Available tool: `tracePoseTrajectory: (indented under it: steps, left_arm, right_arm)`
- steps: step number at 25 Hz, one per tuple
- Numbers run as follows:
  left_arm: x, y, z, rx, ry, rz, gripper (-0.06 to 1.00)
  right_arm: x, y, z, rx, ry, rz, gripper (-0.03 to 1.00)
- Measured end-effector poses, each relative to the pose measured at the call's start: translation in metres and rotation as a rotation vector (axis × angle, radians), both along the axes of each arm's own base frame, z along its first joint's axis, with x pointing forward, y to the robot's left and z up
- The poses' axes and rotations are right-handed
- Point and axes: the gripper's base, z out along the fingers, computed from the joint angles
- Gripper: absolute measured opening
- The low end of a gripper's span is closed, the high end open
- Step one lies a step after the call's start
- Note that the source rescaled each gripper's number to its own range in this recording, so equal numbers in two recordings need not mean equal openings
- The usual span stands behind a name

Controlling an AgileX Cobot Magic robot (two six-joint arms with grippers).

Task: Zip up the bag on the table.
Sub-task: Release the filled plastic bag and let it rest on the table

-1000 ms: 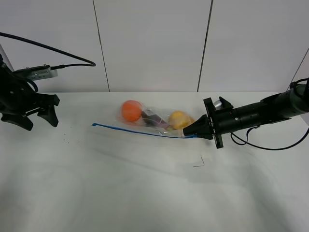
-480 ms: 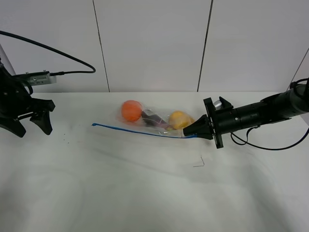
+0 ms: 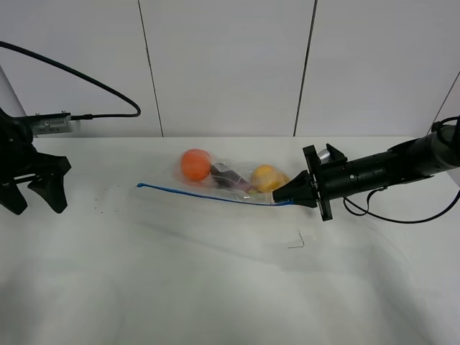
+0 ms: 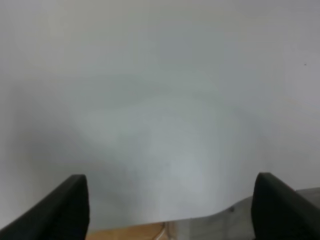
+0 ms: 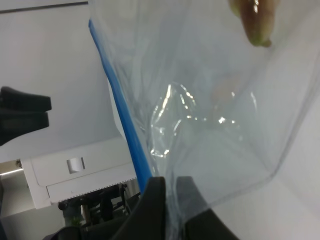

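The clear bag [image 3: 230,176] lies on the white table [image 3: 215,280] at mid-back, with orange [image 3: 195,164], purple [image 3: 228,175] and yellow [image 3: 266,177] fruit inside. Its blue zipper strip [image 3: 205,194] runs along the near edge. My right gripper [image 3: 282,198] is shut on the strip's right end; the right wrist view shows its fingers [image 5: 154,200] pinching the bag [image 5: 210,100] by the blue strip [image 5: 117,105]. My left gripper [image 3: 32,195] is open and empty at the table's far left, well away from the bag. The left wrist view shows its gripper [image 4: 172,210] spread wide over bare table [image 4: 160,100].
A thin dark L-shaped mark is on the table in front of the right gripper. A black cable [image 3: 79,75] arcs above the left arm. A panelled white wall [image 3: 230,65] stands behind the table's back edge.
My left gripper has moved left and a little toward the front, farther from the bag. The right gripper and the bag have not moved.
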Motion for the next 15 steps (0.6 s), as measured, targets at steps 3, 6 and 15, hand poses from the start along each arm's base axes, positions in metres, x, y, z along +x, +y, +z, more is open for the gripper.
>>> tracePoseTrajectory:
  steps: [3,6,15]
  left_arm:
    - [-0.02,-0.001,0.006,-0.003,-0.008,0.046,0.96]
    - [-0.046,-0.001,0.005,-0.004,0.004,0.059,0.96]
    - [-0.137,-0.004,-0.01,0.005,0.006,0.06,0.96]
  right_arm:
    - [0.0,0.0,0.0,-0.004,0.0,0.005,0.0]
    - [-0.001,0.0,-0.001,-0.006,0.0,0.008,0.0]
    - [-0.001,0.0,-0.001,-0.008,0.0,0.011,0.0]
